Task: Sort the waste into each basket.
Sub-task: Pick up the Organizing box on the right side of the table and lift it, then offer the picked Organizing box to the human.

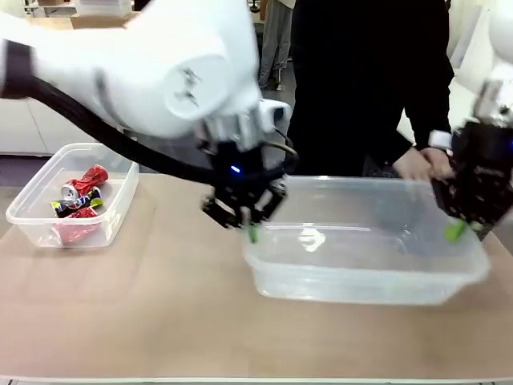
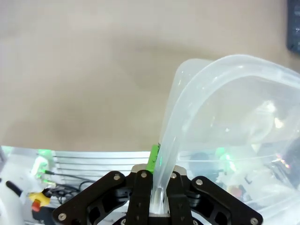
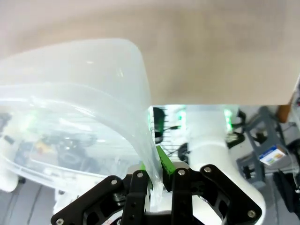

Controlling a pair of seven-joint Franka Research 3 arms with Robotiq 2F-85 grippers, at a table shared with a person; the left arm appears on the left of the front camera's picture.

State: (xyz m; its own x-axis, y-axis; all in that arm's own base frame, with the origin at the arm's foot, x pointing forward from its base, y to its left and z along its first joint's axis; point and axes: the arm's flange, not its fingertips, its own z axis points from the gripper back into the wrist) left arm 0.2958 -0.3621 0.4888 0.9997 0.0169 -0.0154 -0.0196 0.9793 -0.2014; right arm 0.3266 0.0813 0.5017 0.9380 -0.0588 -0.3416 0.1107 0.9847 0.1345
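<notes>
The two robot arms have the big clear tub (image 1: 365,277) between them, one at each end. The left gripper (image 1: 252,227) is pinched tight on the thin rim at the tub's left end. The right gripper (image 1: 463,227) is pinched tight on the rim at the other end. The tub sits in the middle and right part of the table (image 1: 152,321). It looks a bit blurry, and I cannot tell if its bottom is touching the table or is just off it. I see nothing inside it, only a glare of light on the plastic.

Far to the left is a small clear tub (image 1: 30,215) with crushed red and black cans (image 1: 80,202) in it. A person's hand (image 1: 417,163) is just behind the big tub, near the right gripper.

I think the step is to carry or slide the big tub with both arms. To do it well, both arms should go the same way at the same speed. If one pulls ahead, the soft rim could bend and slip out. The tub should stay flat. The arms should go slowly near the hand and stay well away from the small tub.
</notes>
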